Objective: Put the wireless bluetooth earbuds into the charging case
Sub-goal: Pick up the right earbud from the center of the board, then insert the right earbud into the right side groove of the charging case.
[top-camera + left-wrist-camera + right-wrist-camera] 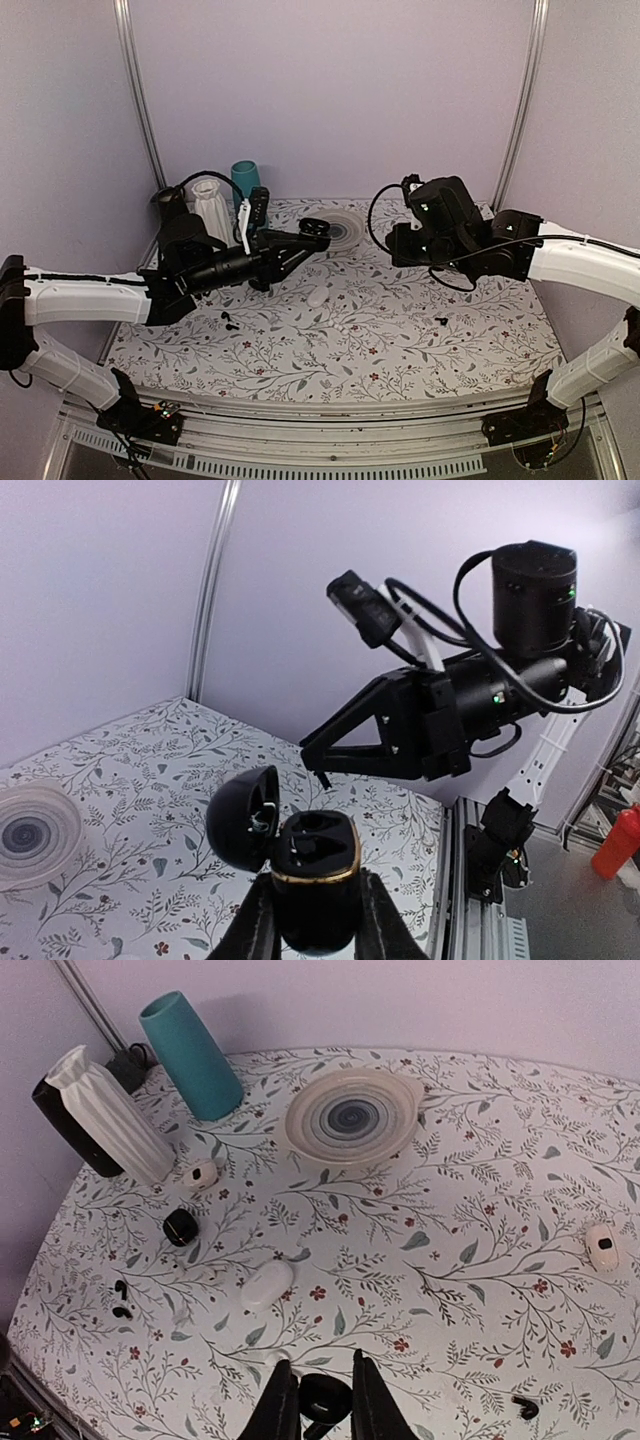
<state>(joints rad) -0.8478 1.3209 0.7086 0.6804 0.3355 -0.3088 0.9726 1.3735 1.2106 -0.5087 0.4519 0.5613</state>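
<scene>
My left gripper (315, 920) is shut on an open black charging case (315, 865) with a gold rim, held above the table. Its lid (243, 815) is swung back to the left and the wells face up. In the top view this gripper (312, 240) is left of centre. My right gripper (322, 1405) is shut on a black earbud (325, 1400), high above the table. In the left wrist view its fingers (335, 745) hang beyond and above the case, apart from it. Loose black earbuds lie on the table (120, 1300) (525, 1408). A faint pale bud (276, 1357) lies below my right fingers.
A closed white case (266, 1285), a small black case (180, 1226), an open white case (200, 1173) and another white case (601, 1247) lie on the floral table. A swirl plate (350, 1115), a teal cup (190, 1055) and a white vase (110, 1115) stand at the back.
</scene>
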